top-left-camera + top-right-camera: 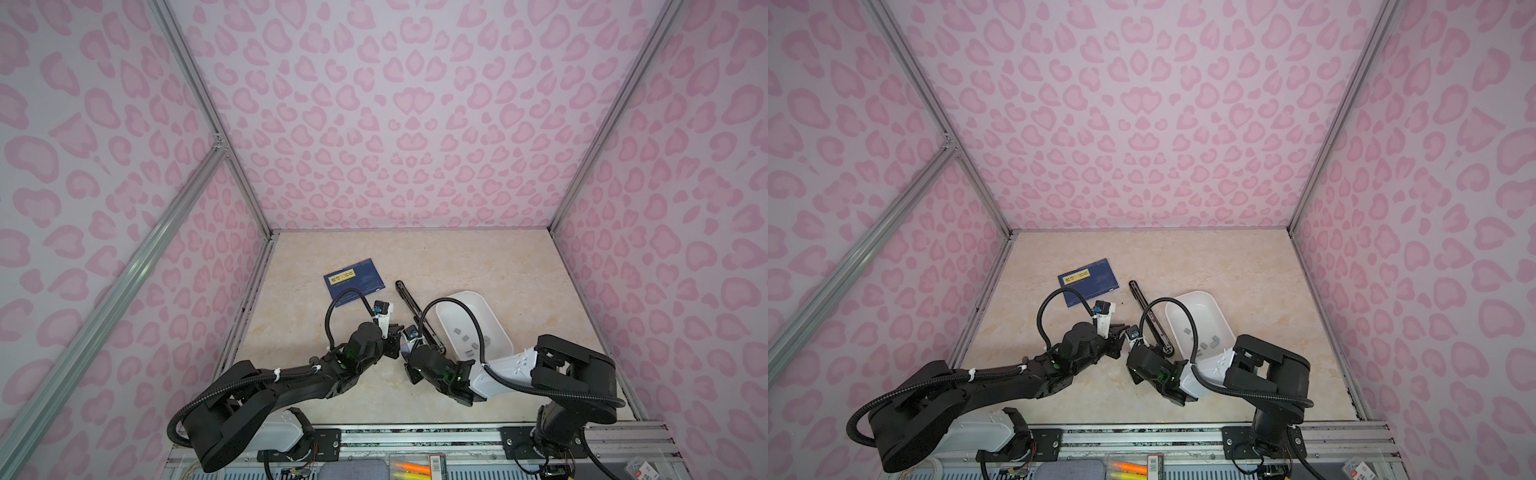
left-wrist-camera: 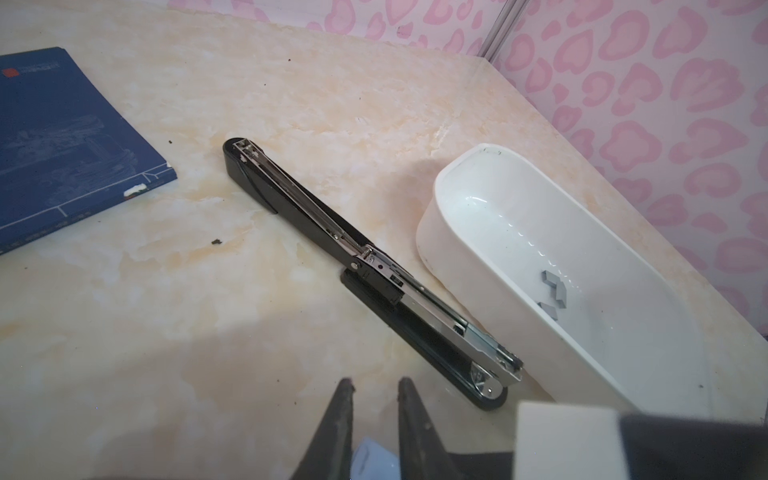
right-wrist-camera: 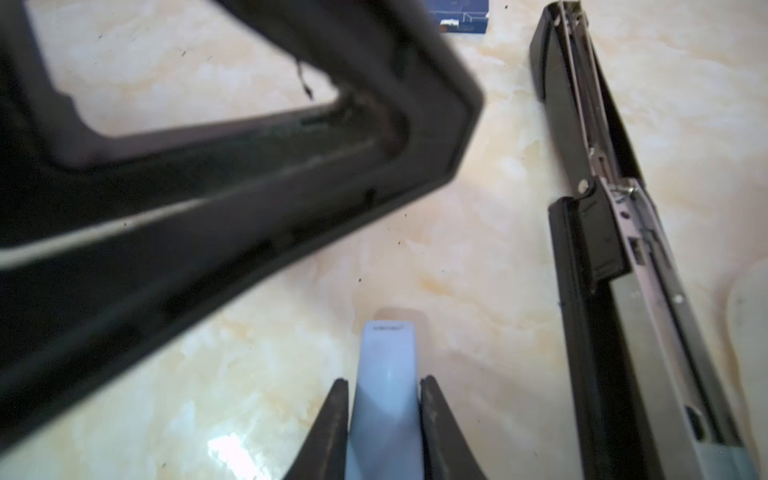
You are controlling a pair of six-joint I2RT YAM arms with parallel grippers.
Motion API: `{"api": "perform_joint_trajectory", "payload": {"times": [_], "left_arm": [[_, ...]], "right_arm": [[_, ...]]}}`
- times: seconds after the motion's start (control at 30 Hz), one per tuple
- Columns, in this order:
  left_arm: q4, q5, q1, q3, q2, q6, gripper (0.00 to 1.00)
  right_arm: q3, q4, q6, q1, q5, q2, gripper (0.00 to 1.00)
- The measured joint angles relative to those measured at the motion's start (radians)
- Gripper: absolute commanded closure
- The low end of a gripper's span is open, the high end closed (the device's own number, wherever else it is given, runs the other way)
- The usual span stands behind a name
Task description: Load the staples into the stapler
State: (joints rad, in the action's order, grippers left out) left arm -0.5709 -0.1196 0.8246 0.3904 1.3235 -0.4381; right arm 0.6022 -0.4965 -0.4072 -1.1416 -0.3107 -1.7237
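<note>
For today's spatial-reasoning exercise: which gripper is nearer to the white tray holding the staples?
Right. The right gripper sits just across the open black stapler from the white tray; the left gripper is beyond it, farther from the tray.

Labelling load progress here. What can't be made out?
Count of staples: tray wall hides some in left wrist view; too small in top views.
Identity of pale blue piece in right gripper: bottom edge cuts it off, right wrist view.
Hold of left gripper: cut off in left wrist view, blurred in right wrist view.
</note>
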Motion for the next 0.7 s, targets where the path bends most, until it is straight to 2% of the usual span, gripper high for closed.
{"api": "perform_joint_trajectory", "payload": {"times": [0.17,0.3,0.37,0.57,0.7], "left_arm": [[0.0,-0.004,-0.001,-0.016,-0.005,0.0,0.78],[-0.001,-0.004,-0.002,-0.016,-0.005,-0.001,0.78],[-0.001,-0.004,-0.003,-0.016,-0.005,-0.001,0.78],[-0.001,-0.004,-0.003,-0.016,-0.005,-0.006,0.78],[-0.001,-0.004,-0.003,-0.016,-0.005,-0.006,0.78]], "right_arm": [[-0.056,-0.191,-0.019,-0.004,-0.022,-0.059,0.76],[-0.081,-0.245,-0.032,-0.008,-0.022,-0.059,0.76],[-0.081,-0.24,-0.032,-0.01,-0.022,-0.054,0.75],[-0.046,-0.11,-0.035,-0.01,-0.011,-0.006,0.61],[-0.016,-0.012,-0.034,-0.01,-0.016,0.03,0.58]]}}
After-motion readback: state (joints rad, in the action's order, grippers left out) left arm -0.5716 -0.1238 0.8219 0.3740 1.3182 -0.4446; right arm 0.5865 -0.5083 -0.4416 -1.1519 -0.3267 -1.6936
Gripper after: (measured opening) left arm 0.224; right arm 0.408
